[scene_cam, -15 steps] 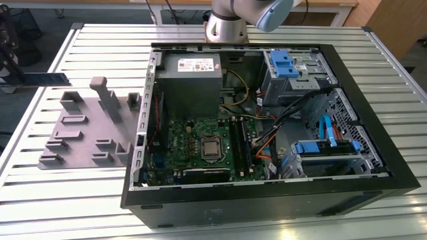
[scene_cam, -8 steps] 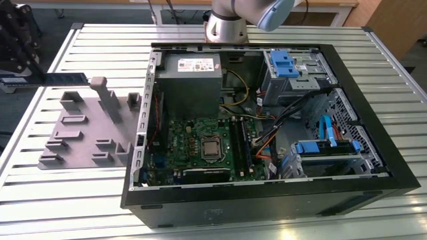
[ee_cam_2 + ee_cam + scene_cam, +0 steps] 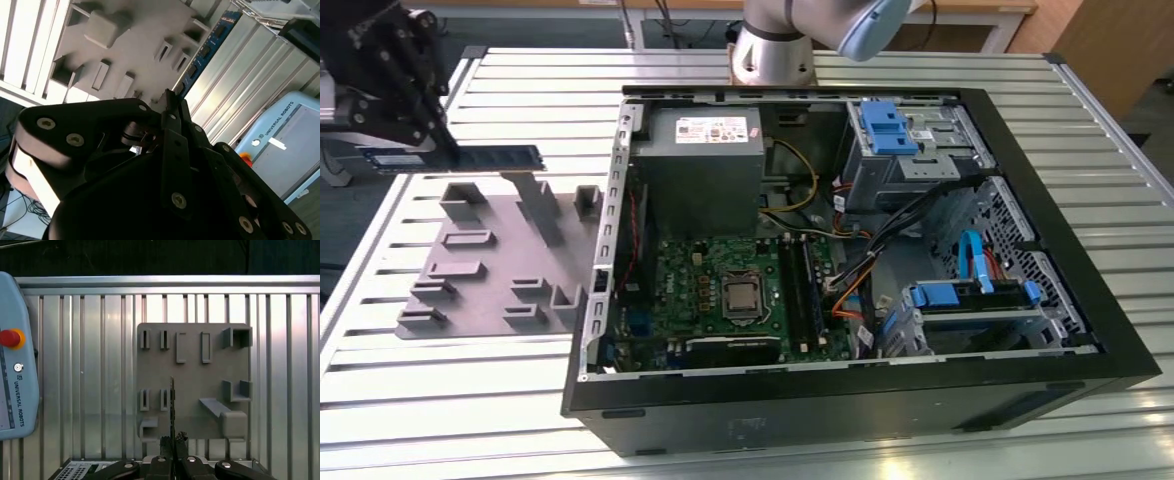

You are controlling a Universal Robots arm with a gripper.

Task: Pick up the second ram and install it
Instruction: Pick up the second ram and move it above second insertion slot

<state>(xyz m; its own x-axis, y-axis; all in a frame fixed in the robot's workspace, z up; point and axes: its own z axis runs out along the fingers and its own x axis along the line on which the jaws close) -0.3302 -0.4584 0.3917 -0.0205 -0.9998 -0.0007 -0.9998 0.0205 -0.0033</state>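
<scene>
The second ram (image 3: 500, 157) is a thin dark stick held level in the air above the far end of the grey tray (image 3: 467, 280), at the exterior view's left. My black gripper (image 3: 440, 150) is shut on it near its middle. In the first wrist view the ram (image 3: 172, 400) shows edge-on as a thin line running out from the gripper (image 3: 173, 441) over the tray (image 3: 195, 390). In the second wrist view the blue-green ram (image 3: 210, 47) runs away from the gripper (image 3: 169, 97).
An open black computer case (image 3: 1067, 330) lies at the exterior view's right, with a green motherboard (image 3: 700, 275), its silver chip (image 3: 742, 296) and long dark slots (image 3: 798, 290) beside the chip. A light blue teach pendant (image 3: 15, 355) lies on the slatted metal table (image 3: 440, 370).
</scene>
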